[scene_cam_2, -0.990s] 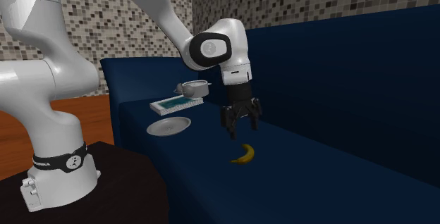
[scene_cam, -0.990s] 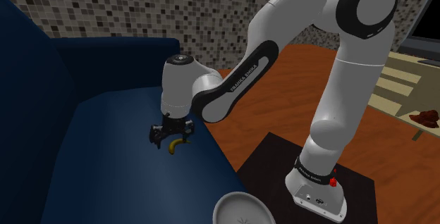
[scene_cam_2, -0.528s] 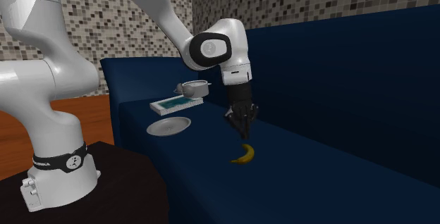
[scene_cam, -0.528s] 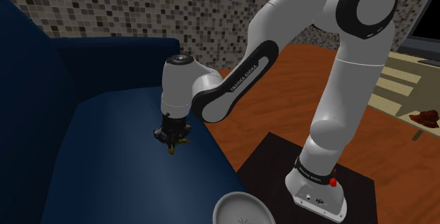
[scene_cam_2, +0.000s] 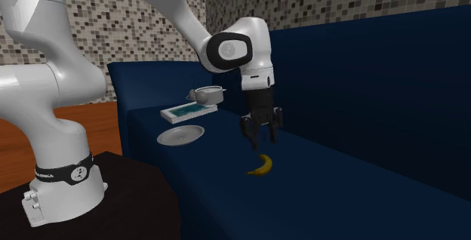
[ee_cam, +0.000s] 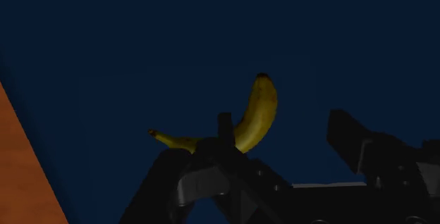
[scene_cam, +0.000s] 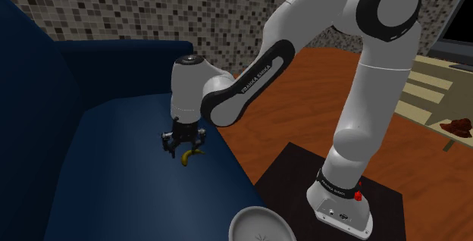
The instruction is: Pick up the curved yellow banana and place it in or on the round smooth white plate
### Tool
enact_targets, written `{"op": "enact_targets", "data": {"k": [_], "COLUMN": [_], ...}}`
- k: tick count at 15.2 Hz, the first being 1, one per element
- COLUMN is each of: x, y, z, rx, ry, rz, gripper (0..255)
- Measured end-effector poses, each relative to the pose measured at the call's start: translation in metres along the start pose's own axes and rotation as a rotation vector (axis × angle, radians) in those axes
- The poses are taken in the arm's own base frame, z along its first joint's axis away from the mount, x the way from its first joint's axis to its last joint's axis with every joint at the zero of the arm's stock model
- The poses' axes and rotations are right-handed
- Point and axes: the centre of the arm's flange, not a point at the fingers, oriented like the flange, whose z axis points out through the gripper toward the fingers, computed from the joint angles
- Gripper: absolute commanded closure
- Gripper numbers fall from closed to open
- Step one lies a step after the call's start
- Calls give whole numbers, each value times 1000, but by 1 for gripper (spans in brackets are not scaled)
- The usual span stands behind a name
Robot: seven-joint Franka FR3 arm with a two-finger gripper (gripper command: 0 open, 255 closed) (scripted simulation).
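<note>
Claw (scene_cam: 182,142) first: in the shoulder view I see it hanging just above the dark blue sofa seat (scene_cam: 114,179). The curved yellow banana (scene_cam: 192,154) lies on the cushion right under it, near the seat's front edge. The round white plate (scene_cam: 261,226) sits at that view's bottom edge, well apart from the banana.

In the second exterior view the claw (scene_cam_2: 264,142) points down with its fingers parted and nothing in them. A strip of blue shows between it and the banana (scene_cam_2: 260,164). The plate (scene_cam_2: 181,135) lies on the same seat toward that view's left, with a flat blue-and-white box (scene_cam_2: 189,110) and a small grey pot (scene_cam_2: 207,93) beyond it.

In the wrist view the fingers (ee_cam: 225,129) stand wide apart and empty. The banana (ee_cam: 257,110) runs behind one finger rather than centred in the gap.

I judge this to be the approach to the grasp, with nothing lifted yet. Next I'd centre the fruit between the fingers, descend and close. I count one banana, one plate, one pot and one box.
</note>
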Motion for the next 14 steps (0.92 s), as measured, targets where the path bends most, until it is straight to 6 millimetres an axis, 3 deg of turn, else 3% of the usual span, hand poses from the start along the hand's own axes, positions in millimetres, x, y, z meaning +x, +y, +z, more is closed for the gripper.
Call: {"op": "enact_targets", "data": {"k": [2, 4, 9, 14], "x": [32, 41, 40, 38], "y": [-2, 0, 0, 1], "z": [5, 12, 40, 46], "rx": [-54, -75, -83, -83], "ry": [-105, -141, -154, -154], "rz": [283, 378, 410, 411], "gripper": [0, 0, 0, 0]}}
